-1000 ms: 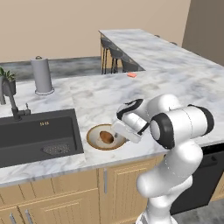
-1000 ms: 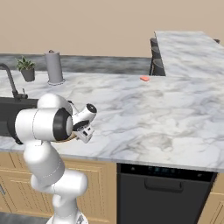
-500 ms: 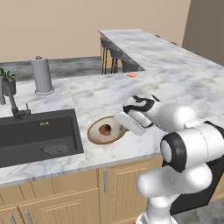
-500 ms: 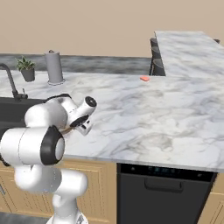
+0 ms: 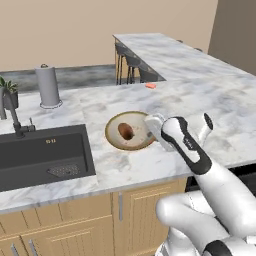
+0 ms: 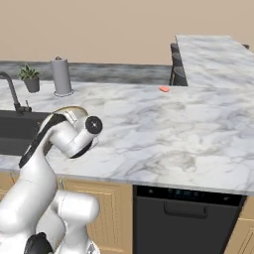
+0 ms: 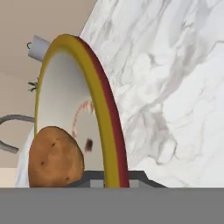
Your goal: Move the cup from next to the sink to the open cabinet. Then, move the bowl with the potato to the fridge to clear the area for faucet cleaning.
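A beige bowl (image 5: pixel 129 131) with a tan rim is just right of the dark sink (image 5: pixel 45 155), and a brown potato (image 5: pixel 125 131) lies in it. My gripper (image 5: pixel 151 126) reaches in from the right and is shut on the bowl's right rim. The hand view is rolled, so the bowl (image 7: pixel 61 87) stands on edge there, with the potato (image 7: pixel 54 157) low inside it. The gripper (image 7: pixel 111 179) pinches the rim in that view. The arm hides most of the bowl (image 6: pixel 72 108) in the right base view. The faucet (image 5: pixel 11 112) stands behind the sink. The cup, open cabinet and fridge are out of view.
A grey paper towel roll (image 5: pixel 48 86) and a small potted plant (image 6: pixel 31 78) stand behind the sink. A small orange object (image 5: pixel 150 85) lies farther back on the marble counter (image 5: pixel 210 100). A dishwasher front (image 6: pixel 186 218) is below the counter edge.
The jaws have shut on the bowl's rim. The bowl with the potato has shifted up and away from the counter's front edge in the left base view, and the arm's elbow has drawn back and down.
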Motion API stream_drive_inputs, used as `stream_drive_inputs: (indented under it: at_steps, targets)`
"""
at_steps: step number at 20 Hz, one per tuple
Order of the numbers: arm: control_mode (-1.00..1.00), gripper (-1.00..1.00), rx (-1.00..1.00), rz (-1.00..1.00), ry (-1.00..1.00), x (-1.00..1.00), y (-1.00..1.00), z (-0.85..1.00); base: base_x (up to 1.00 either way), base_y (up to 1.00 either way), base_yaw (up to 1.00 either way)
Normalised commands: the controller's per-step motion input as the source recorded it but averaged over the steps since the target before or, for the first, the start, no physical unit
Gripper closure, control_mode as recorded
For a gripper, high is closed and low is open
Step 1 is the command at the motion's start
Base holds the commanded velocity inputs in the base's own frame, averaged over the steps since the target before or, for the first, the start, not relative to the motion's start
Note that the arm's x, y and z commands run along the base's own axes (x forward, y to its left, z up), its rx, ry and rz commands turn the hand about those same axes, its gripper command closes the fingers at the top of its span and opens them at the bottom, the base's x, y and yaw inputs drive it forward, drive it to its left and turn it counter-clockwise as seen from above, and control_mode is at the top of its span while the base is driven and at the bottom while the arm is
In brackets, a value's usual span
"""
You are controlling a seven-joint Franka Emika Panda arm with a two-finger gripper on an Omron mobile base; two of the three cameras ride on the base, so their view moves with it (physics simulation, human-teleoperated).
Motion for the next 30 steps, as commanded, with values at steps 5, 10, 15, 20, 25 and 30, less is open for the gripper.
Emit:
stream_drive_inputs:
  at_steps: [5,10,15,20,25,30]
  targets:
    - [1.00,1.00,0.19,-0.31,-0.08,-0.60,-0.06,0.49,-0.40,0.00,-0.26]
    - [1.00,1.00,0.00,0.00,0.00,0.00,0.00,0.00,-0.90,0.03,-0.82]
    - [1.00,1.00,0.00,0.00,0.00,0.00,0.00,0.00,-0.59,0.00,-0.92]
    - [1.00,1.00,0.00,0.00,0.00,0.00,0.00,0.00,-0.38,0.00,-0.97]
    - [1.00,1.00,0.00,0.00,0.00,0.00,0.00,0.00,-0.22,0.00,-1.00]
    - [1.00,1.00,0.00,0.00,0.00,0.00,0.00,0.00,0.05,0.00,-0.97]
